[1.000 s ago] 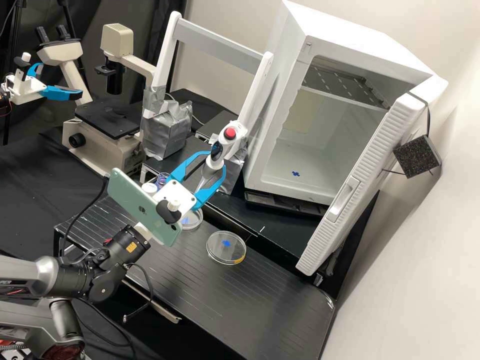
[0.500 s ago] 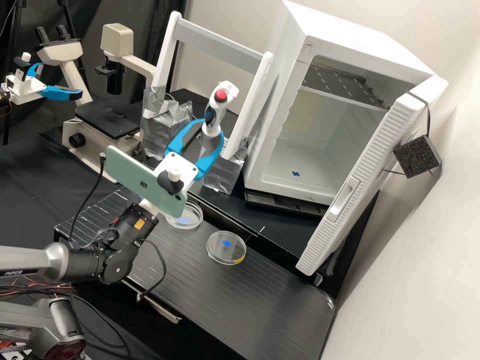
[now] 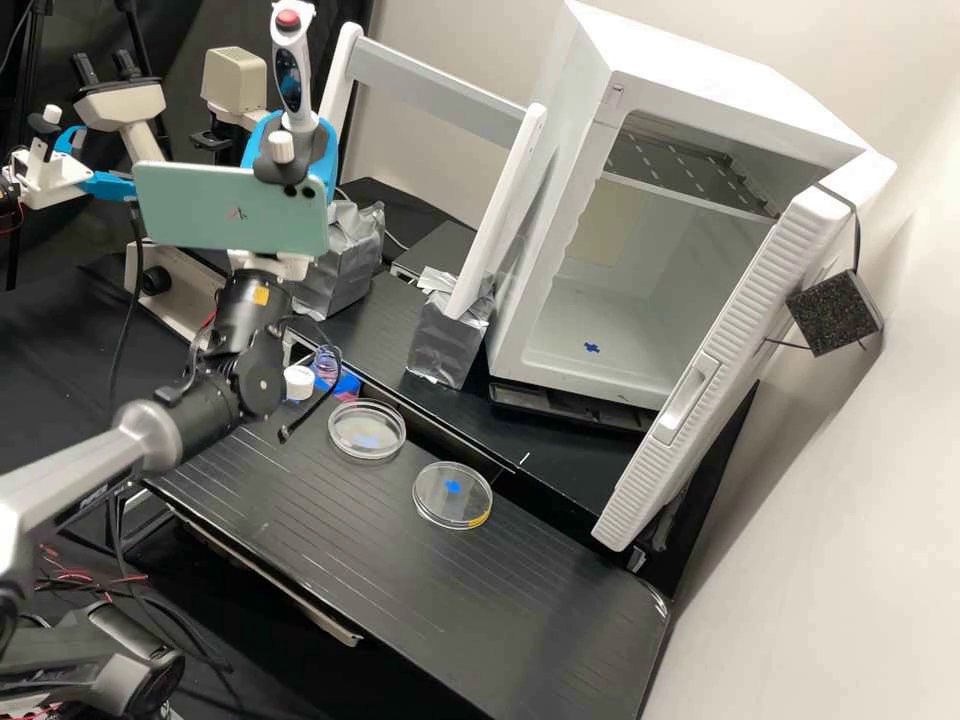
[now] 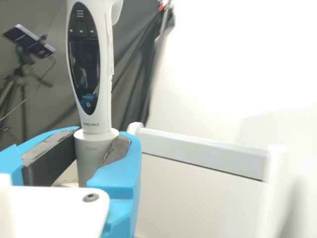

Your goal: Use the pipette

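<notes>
High view: carry pipette (image 3: 292,75) upright, clamped between part-open blue fingers (image 3: 328,150) (slowly), clear of white frame (image 3: 440,85) at three o'clock.

The white, elongated plastic pipette (image 3: 291,70), with a dark oval display panel, red top button and grey lower collar, is positioned near-upright, button end uppermost. It is clamped at the collar in the gripper (image 3: 297,128), raised above the bench.

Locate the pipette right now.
The pipette is upright in the gripper, toward the high view's upper left, between the microscope head and the white frame.
</notes>
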Robot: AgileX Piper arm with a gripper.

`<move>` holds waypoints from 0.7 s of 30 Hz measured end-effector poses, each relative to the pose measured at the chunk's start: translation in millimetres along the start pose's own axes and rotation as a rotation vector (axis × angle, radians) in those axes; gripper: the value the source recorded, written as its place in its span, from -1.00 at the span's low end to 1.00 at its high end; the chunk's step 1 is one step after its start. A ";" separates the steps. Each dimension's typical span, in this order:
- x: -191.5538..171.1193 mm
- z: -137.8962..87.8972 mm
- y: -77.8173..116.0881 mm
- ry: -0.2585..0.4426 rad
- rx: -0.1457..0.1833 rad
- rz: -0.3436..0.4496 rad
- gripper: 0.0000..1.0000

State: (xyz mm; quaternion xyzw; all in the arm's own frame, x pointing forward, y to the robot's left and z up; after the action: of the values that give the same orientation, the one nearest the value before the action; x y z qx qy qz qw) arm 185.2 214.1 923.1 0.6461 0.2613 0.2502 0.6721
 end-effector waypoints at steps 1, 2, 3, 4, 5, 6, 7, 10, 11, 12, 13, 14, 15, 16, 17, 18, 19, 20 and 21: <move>8.7 -1.0 0.2 -0.011 -0.006 -0.017 -1.00; 17.2 -1.0 0.4 -0.029 -0.015 -0.032 -1.00; 28.7 -0.7 0.8 -0.051 -0.029 -0.051 -1.00; 34.8 1.3 0.8 -0.079 -0.034 -0.062 -1.00; 42.3 2.7 0.8 -0.097 -0.038 -0.073 -1.00; 48.0 5.4 0.7 -0.128 -0.045 -0.086 -1.00; 55.0 7.9 1.0 -0.157 -0.050 -0.094 -1.00; 73.9 16.2 2.4 -0.231 -0.042 -0.108 -1.00; 78.9 18.7 3.0 -0.251 -0.038 -0.111 -1.00; 84.9 21.9 3.7 -0.273 -0.035 -0.115 -1.00; 89.8 25.8 3.4 -0.293 -0.025 -0.119 -1.00; 96.0 28.8 5.5 -0.319 -0.008 -0.117 -1.00; 99.4 30.7 6.1 -0.332 0.000 -0.118 -1.00; 103.1 33.6 7.9 -0.348 0.001 -0.116 -1.00; 106.4 36.2 9.6 -0.360 0.001 -0.113 -1.00; 108.4 38.4 11.5 -0.372 0.000 -0.109 -1.00; 110.2 39.9 13.8 -0.383 -0.001 -0.104 -1.00; 111.8 40.9 15.6 -0.394 -0.003 -0.101 -1.00; 112.9 41.2 18.2 -0.402 -0.006 -0.095 -1.00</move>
State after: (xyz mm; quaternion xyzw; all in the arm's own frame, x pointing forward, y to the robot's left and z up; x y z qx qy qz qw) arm 296.3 260.5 939.3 0.6680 0.1514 0.0849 0.7236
